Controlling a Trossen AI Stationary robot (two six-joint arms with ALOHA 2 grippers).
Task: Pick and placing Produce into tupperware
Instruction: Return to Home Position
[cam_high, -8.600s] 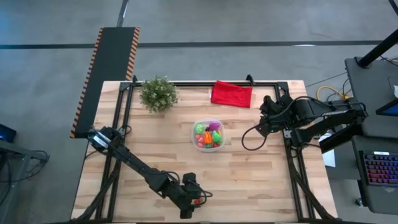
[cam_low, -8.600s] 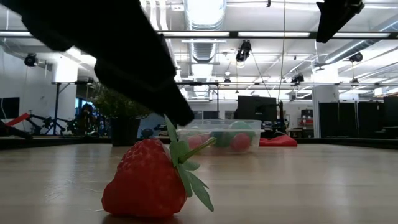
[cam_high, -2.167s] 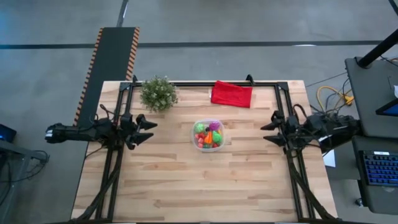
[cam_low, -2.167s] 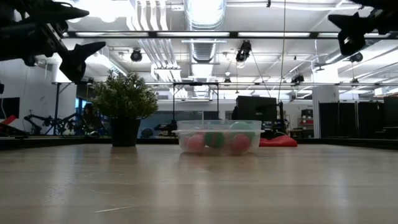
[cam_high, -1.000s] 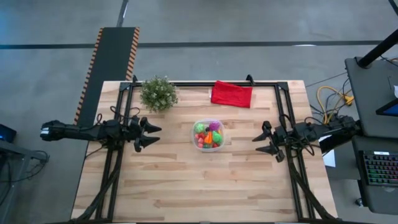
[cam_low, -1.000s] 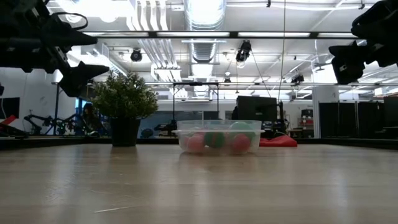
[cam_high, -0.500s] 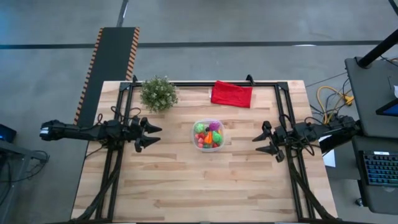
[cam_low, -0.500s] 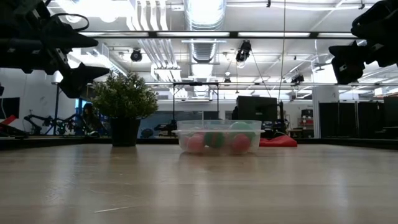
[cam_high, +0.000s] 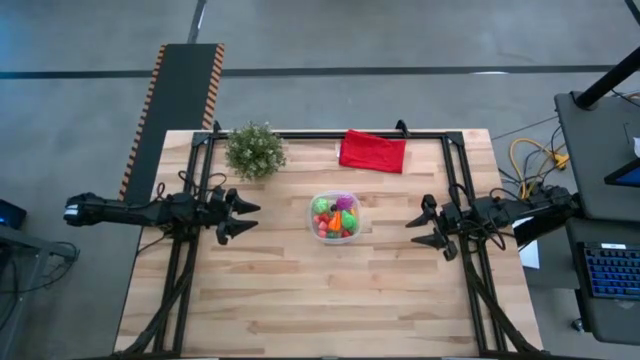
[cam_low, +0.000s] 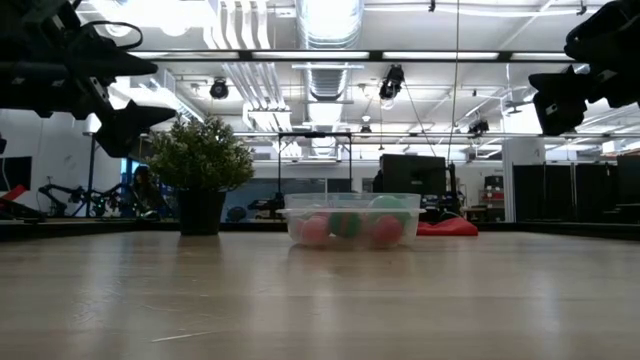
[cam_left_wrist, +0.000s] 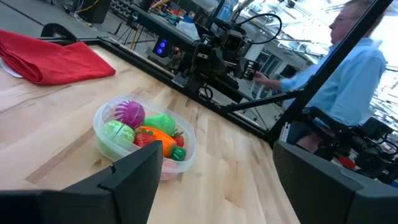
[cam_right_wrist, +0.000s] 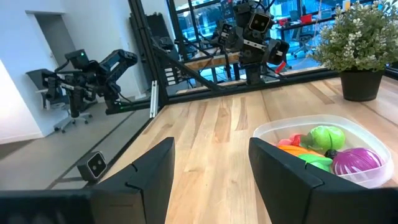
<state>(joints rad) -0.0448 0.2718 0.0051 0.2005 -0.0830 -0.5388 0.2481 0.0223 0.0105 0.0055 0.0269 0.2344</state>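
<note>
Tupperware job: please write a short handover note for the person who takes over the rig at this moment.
Left gripper: open, empty, raised over the left side of the table, pointing toward the tupperware.
Right gripper: open, empty, raised over the right side, facing the tupperware too.
Tupperware: near the table's middle, apart from the potted plant and the red cloth at the far edge.
Produce: green, purple, orange and red pieces all lie inside the tupperware.
Done: no loose piece shows on the table.
Left: probably only parking both arms.
</note>
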